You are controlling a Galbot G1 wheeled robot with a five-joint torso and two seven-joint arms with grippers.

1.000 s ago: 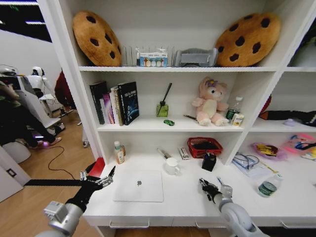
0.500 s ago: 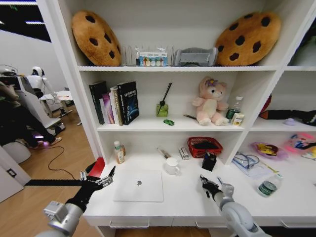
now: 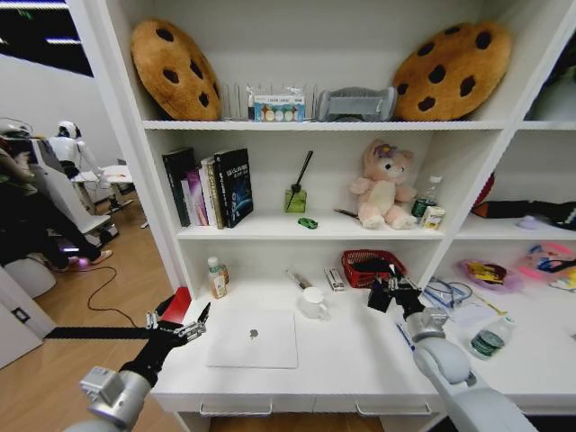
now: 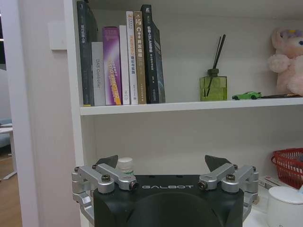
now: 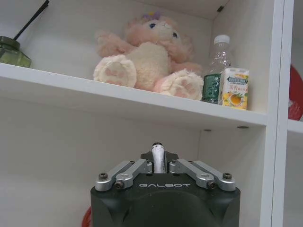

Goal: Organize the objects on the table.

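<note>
The small silver-white laptop (image 3: 253, 338), a flat rounded-corner slab with a smooth matte lid, lies closed on the long white table (image 3: 342, 360) near its front edge, toward the left end, exactly as in the earlier frames. The right gripper (image 3: 393, 290), which a second ago hovered low over the front part of the table to the right of the laptop, has risen and moved toward the back edge; it now hangs in front of the red mesh basket (image 3: 360, 268), with the small black box (image 3: 379, 297) just below and beside it. Its jaws are pressed together on a thin pen (image 5: 158, 158), a slim cylinder with a pale barrel and a dark tip standing upright between the metal fingers; which of the pens it is cannot be told. The left gripper (image 3: 177, 326) has kept its place off the left end of the table, jaws spread wide with nothing between them, dark triangular fingertips (image 4: 107, 161) on silver linkages. The glossy white mug (image 3: 313, 303) stands behind the laptop's right rear corner. On the shelf board above sit a fuzzy pink plush toy (image 3: 384, 189), a green glass reed diffuser (image 3: 296, 199), a tiny green car (image 3: 309, 223) and a row of upright books (image 3: 210, 189).
</note>
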